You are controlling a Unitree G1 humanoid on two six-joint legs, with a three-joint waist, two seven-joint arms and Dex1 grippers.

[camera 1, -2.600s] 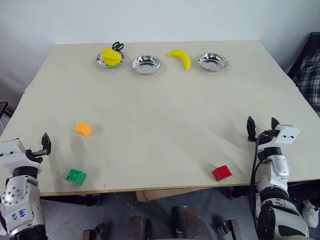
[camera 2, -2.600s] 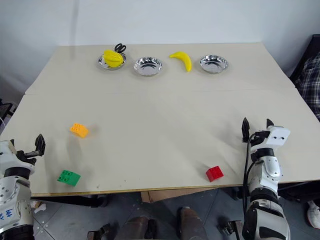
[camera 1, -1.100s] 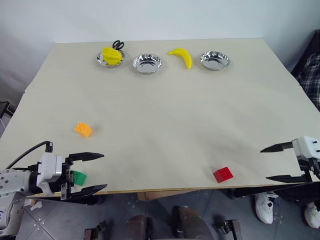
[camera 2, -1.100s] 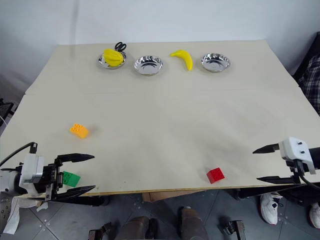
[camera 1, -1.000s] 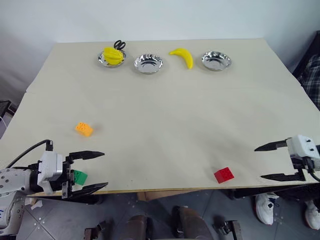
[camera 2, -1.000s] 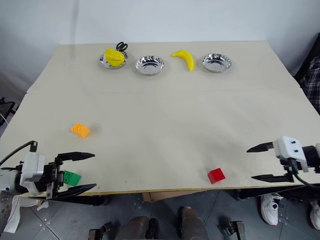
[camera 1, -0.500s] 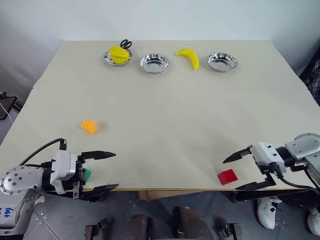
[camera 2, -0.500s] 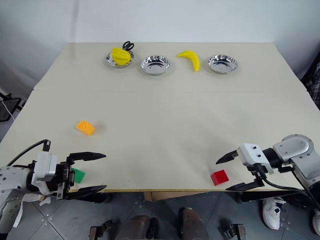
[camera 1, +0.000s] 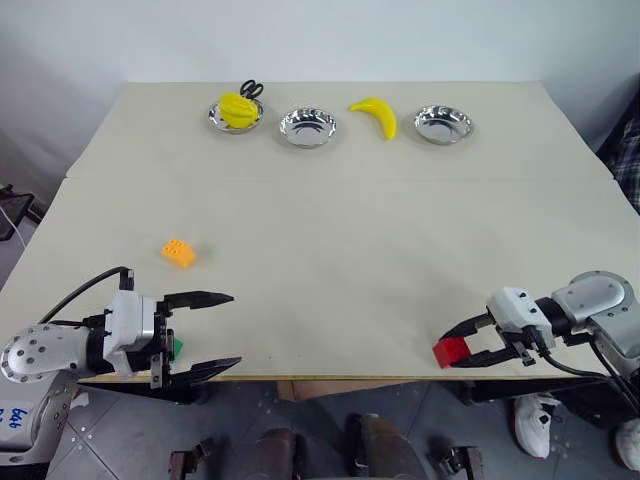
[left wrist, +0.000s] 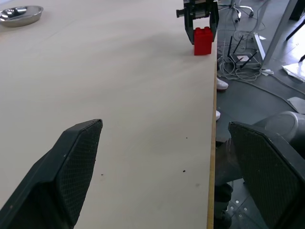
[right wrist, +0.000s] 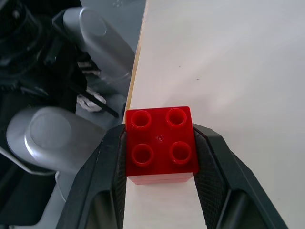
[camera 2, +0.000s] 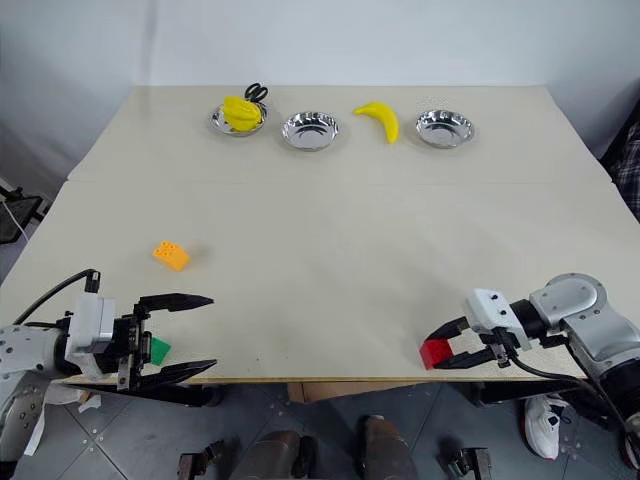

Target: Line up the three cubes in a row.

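Since half a second ago the right gripper [camera 1: 462, 353] has closed from straddling the red cube [right wrist: 159, 144] to clamping it, one finger pressed to each side. That cube sits at the near edge of the desk [camera 1: 330, 230], towards the right corner. The green cube [camera 2: 157, 348] lies near the left corner of the same edge, beneath the raised left gripper [camera 2: 175, 337], which stands wide and holds nothing. The orange cube [camera 1: 178, 253] rests apart, further in on the left side. No row exists yet: I judge the task barely begun, with one cube gripped and all three still to be brought together. The right wrist view confirms the clamp on the red cube's flanks; the head views show it less plainly. The left wrist view shows that grip from across the desk.
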